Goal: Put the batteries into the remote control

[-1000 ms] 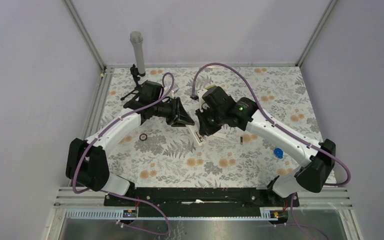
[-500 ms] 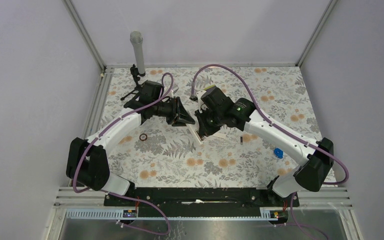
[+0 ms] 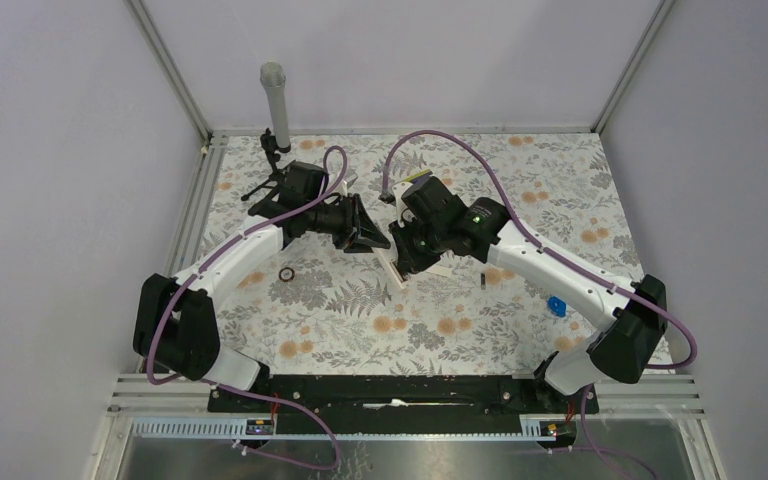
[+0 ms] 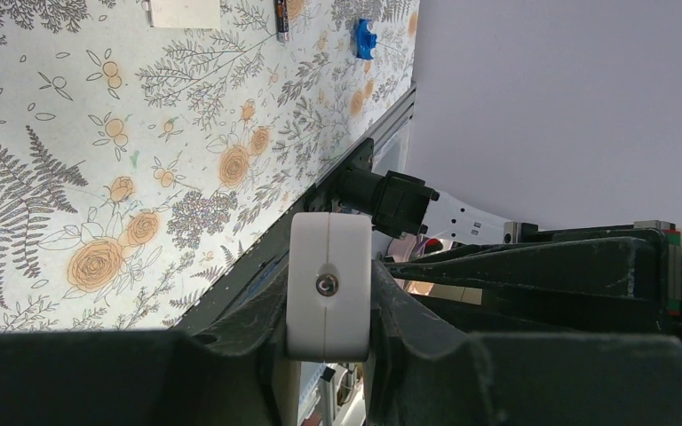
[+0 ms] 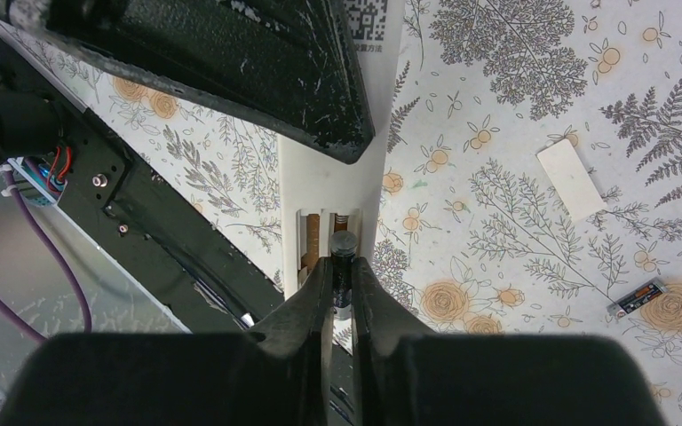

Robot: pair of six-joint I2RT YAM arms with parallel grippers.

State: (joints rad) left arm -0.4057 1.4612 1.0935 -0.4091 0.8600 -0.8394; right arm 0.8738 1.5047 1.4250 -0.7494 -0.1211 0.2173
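A small dark ring (image 3: 286, 274) lies on the floral bench (image 3: 340, 320) just below the left arm. The left gripper (image 3: 376, 242) is clamped on the remote control (image 5: 320, 186), holding it tilted above the middle of the bench with its battery compartment open. The right gripper (image 5: 342, 266) meets it there, its fingers pressed on either side of 1 battery (image 5: 344, 245) that lies along the compartment's right slot; whether it is fully seated cannot be told. Further right, a flat white cover (image 5: 570, 179) rests on the bench, then the second battery (image 5: 637, 297), and well beyond it a blue piece (image 3: 557, 306).
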